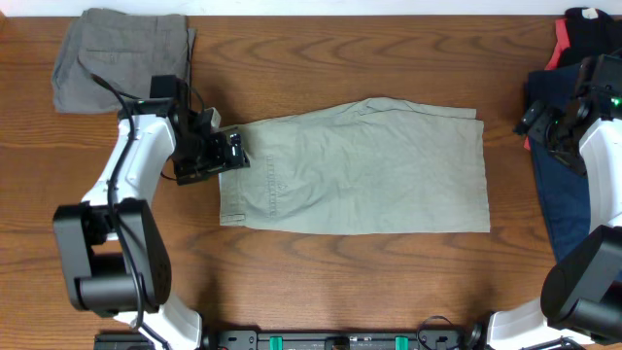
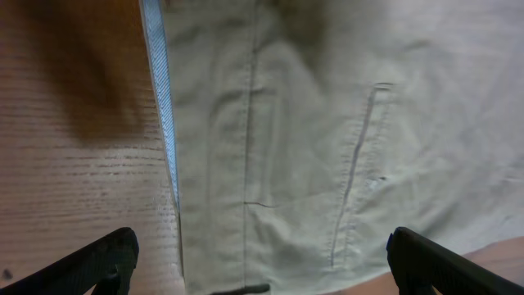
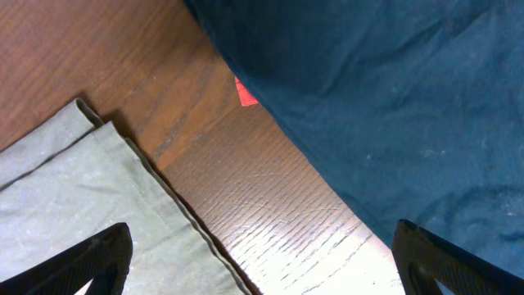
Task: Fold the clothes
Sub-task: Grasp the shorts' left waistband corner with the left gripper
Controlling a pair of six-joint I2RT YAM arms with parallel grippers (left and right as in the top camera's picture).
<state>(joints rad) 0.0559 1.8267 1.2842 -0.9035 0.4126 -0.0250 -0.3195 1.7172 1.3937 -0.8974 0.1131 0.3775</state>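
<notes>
Overhead, and we count five pieces of clothing on the desk (image 1: 340, 282). One pair of khaki shorts (image 1: 360, 167) lies flat in the middle, waistband to the left, legs to the right. One pair of grey shorts (image 1: 121, 53) sits folded in the far left corner, well apart from it. Over on the right edge there are three more, heaped together: one navy garment (image 1: 562, 194), one black garment (image 1: 593, 34) and one red garment (image 1: 557, 53) peeking out between them.

Two arms are in play. The left pincer (image 1: 228, 151) is right at the khaki waistband, and its wrist camera shows its two fingers (image 2: 98, 260) spread wide, with the waistband and a stitched pocket between them. Whether it touches the cloth, I can't tell. The right pincer (image 1: 544, 122) hangs over the navy garment's edge, fingers (image 3: 90, 262) likewise wide apart, gripping nothing. Below it is bare desk, with a khaki hem corner to one side and navy cloth to the other.
</notes>
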